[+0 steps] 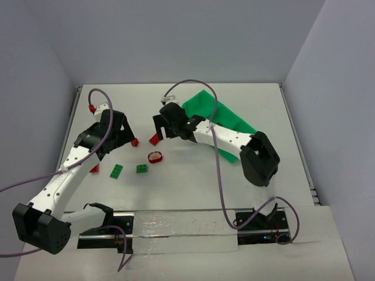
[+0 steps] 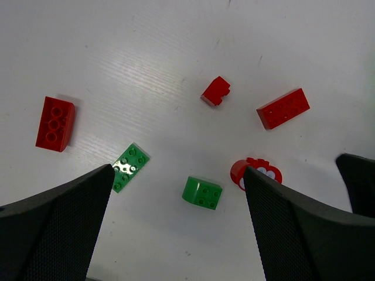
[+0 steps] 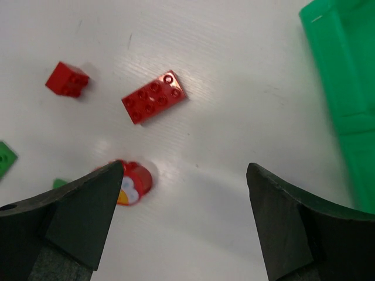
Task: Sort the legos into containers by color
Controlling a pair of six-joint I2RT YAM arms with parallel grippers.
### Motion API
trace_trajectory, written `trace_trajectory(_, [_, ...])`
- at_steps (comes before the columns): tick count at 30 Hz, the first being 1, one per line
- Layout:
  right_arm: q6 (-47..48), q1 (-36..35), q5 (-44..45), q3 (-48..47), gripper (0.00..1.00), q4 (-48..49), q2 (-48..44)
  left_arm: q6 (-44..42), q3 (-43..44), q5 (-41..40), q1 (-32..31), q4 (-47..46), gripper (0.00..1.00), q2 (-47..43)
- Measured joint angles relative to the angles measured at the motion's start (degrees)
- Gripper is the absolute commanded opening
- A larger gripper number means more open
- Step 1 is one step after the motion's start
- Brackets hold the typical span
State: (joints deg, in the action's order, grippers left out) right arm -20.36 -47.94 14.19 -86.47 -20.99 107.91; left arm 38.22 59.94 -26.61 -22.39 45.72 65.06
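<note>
Both grippers hover open and empty above loose legos on the white table. My left gripper (image 2: 179,175) (image 1: 123,136) looks down on a green brick (image 2: 202,192) (image 1: 142,168), a flat green plate (image 2: 130,167) (image 1: 116,170), a red brick (image 2: 55,123) (image 1: 94,169), a small red brick (image 2: 215,91) (image 1: 135,142), a long red brick (image 2: 283,108) (image 1: 154,139) and the round red piece (image 2: 256,174) (image 1: 155,157). My right gripper (image 3: 184,170) (image 1: 161,126) is over bare table beside the round piece (image 3: 132,181). The green tray (image 1: 202,105) (image 3: 345,88) lies to its right. No purple brick shows.
My right arm (image 1: 228,137) lies across the green tray and hides most of its compartments. White walls close in the table at the back and sides. A metal rail (image 1: 176,225) with the arm bases runs along the near edge.
</note>
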Motion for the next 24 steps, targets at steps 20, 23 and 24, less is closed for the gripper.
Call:
trace_trajectory(20, [-7.91, -0.17, -0.64, 2.05, 0.94, -4.21, -0.02, -7.52, 5.43, 5.97, 0.05, -4.15, 0.98, 10.28])
trace_trajectory(23, [-6.88, 0.08, -0.27, 10.73, 0.94, -3.92, -10.1, -10.49, 8.84, 8.01, -0.75, -5.4, 0.98, 17.23])
trace_trajectory(24, [-6.69, 0.22, -0.12, 13.41, 0.94, -4.16, -13.64, -11.54, 10.09, 8.62, -1.09, -5.95, 0.97, 19.4])
